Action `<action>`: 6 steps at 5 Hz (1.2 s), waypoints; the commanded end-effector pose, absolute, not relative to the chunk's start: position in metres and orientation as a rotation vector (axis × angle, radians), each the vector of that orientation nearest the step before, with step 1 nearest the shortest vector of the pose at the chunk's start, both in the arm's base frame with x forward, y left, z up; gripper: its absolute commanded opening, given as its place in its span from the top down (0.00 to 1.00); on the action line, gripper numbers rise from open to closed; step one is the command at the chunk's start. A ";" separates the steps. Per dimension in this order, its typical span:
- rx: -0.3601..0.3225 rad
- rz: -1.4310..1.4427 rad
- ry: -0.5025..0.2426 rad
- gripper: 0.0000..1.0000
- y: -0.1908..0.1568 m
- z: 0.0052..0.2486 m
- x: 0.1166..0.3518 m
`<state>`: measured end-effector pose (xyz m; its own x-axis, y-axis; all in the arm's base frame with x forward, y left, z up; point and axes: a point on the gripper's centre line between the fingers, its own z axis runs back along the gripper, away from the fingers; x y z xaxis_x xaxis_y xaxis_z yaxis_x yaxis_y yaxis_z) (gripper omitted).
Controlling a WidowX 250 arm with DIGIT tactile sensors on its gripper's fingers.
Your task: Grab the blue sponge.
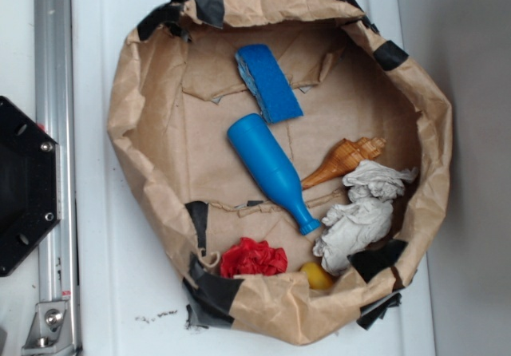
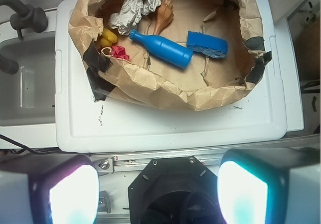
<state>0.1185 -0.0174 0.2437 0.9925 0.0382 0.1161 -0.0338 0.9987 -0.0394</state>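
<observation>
The blue sponge (image 1: 269, 82) (image 2: 207, 43) lies flat inside the brown paper bag (image 1: 136, 108) (image 2: 165, 91), toward its far side in the exterior view. Just beside it lies a smooth blue bottle (image 1: 271, 171) (image 2: 161, 48) on its side. My gripper (image 2: 157, 194) shows only in the wrist view, hovering over the black robot base (image 2: 173, 194), well short of the bag and far from the sponge. Its two fingers stand wide apart with nothing between them. In the exterior view the gripper is out of sight.
The bag also holds an orange conch shell (image 1: 342, 161), a crumpled white cloth (image 1: 359, 212), a red crumpled piece (image 1: 253, 258) and a yellow object (image 1: 317, 275). The bag sits on a white lid (image 2: 175, 126). A metal rail (image 1: 56, 132) and a grey sink (image 2: 25, 83) lie to the side.
</observation>
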 end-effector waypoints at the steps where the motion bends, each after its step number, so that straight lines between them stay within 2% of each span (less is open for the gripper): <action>1: -0.037 0.036 -0.117 0.00 -0.017 0.244 0.118; 2: -0.018 0.032 -0.116 0.00 0.017 0.223 0.148; 3: -0.009 0.037 -0.083 0.00 0.037 0.203 0.177; 4: 0.048 -0.090 -0.082 0.00 0.047 0.182 0.203; 5: 0.095 -0.343 -0.077 0.00 0.037 0.152 0.224; 6: 0.123 -0.594 -0.093 0.00 0.029 0.140 0.234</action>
